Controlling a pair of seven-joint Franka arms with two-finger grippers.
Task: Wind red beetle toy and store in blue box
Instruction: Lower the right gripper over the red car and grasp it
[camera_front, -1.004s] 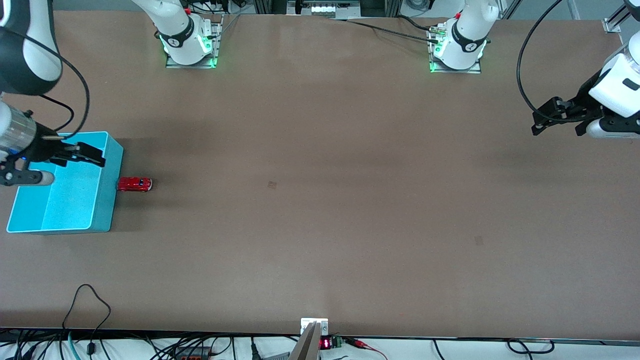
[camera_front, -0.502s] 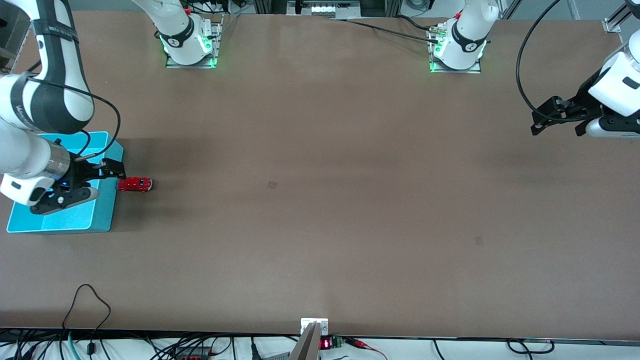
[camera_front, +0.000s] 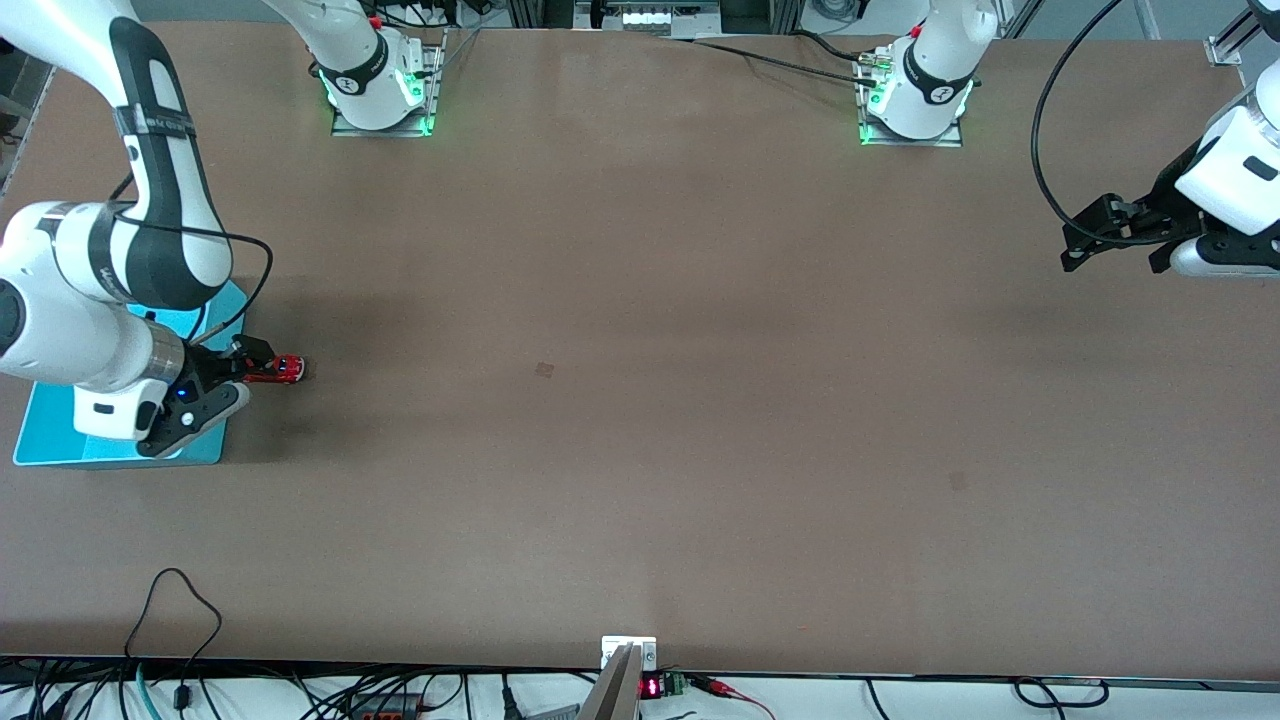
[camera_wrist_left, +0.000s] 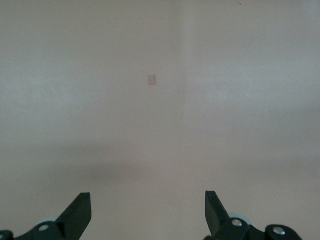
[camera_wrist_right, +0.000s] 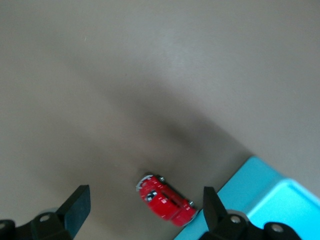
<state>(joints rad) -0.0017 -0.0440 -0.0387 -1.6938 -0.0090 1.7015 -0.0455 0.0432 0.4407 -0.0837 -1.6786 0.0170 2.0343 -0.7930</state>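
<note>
The red beetle toy sits on the brown table just beside the wall of the blue box, at the right arm's end. The right gripper hangs over the toy with its fingers spread; the right wrist view shows the car between and ahead of the two pads, not yet gripped.

The main risk is the box wall. One finger probably has little room between car and bin, so closing off-centre could catch the rim, or nudge the car so that it rolls on its wheels out of the grasp. The body is glossy and rounded, so a shallow pinch may slip.

The left gripper waits in the air over the left arm's end of the table, jaws apart and empty.
</note>
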